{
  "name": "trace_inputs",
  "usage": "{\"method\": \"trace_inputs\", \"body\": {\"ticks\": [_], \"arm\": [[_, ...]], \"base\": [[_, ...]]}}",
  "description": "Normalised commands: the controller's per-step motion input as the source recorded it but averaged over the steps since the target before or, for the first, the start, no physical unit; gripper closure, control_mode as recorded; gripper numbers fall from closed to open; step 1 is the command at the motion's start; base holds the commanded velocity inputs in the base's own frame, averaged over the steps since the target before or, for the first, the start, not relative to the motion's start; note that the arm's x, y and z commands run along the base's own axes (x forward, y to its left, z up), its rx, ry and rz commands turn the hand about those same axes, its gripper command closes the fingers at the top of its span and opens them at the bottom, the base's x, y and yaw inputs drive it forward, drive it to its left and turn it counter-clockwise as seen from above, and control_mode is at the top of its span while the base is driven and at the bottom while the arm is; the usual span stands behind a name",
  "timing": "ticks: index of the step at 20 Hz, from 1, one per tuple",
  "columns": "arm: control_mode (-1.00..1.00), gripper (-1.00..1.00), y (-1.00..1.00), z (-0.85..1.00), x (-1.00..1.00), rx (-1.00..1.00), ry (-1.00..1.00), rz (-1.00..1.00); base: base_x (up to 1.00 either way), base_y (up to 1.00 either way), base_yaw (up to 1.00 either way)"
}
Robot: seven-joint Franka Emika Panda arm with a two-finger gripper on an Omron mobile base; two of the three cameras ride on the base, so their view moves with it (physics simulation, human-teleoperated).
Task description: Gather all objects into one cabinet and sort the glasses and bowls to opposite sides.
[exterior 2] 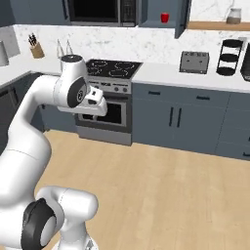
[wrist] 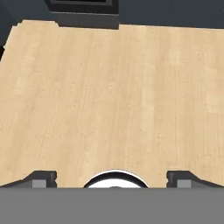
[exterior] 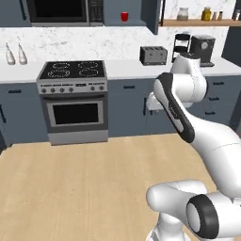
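Hand view first: I'm looking down at pale wooden floor with the dark base of the stainless oven range at the top edge. The gripper shows its two dark finger tips set far apart at the bottom, so I read the jaws as wide and carrying nothing.

Over to the left base view: the white arm is folded up in front of the slate-blue lower cabinets, well short of the counter. The small bright red cup stands up on the shelf of the slate-blue wall cabinet, whose door hangs open beside it. The right base view gives me the same red cup from the other side, and it also picks up a wooden knife block on the far left counter, which the left view misses. The left view in turn shows a black coffee machine beside the grey toaster. I can't find the other cups or the black bowl from here.

Handling, as I judge it: that red cup looks light, rigid and smooth-walled, probably slick under the pads. I'd pinch it across the body below the rim, gently, since it would tip or skid easily on the shelf.
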Motion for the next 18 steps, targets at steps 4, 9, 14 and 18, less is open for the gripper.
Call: {"method": "trace_inputs", "body": {"ticks": [4,9,14,18], "arm": [[1.0,-1.0,0.0,0.0,0.0,0.0,0.0,0.0],[1.0,-1.0,0.0,0.0,0.0,0.0,0.0,0.0],[1.0,-1.0,0.0,0.0,0.0,0.0,0.0,0.0],[1.0,-1.0,0.0,0.0,0.0,0.0,0.0,0.0]], "base": [[1.0,0.0,-0.06],[1.0,-0.07,-0.05],[1.0,-0.02,-0.03],[1.0,-0.07,-0.04]]}}
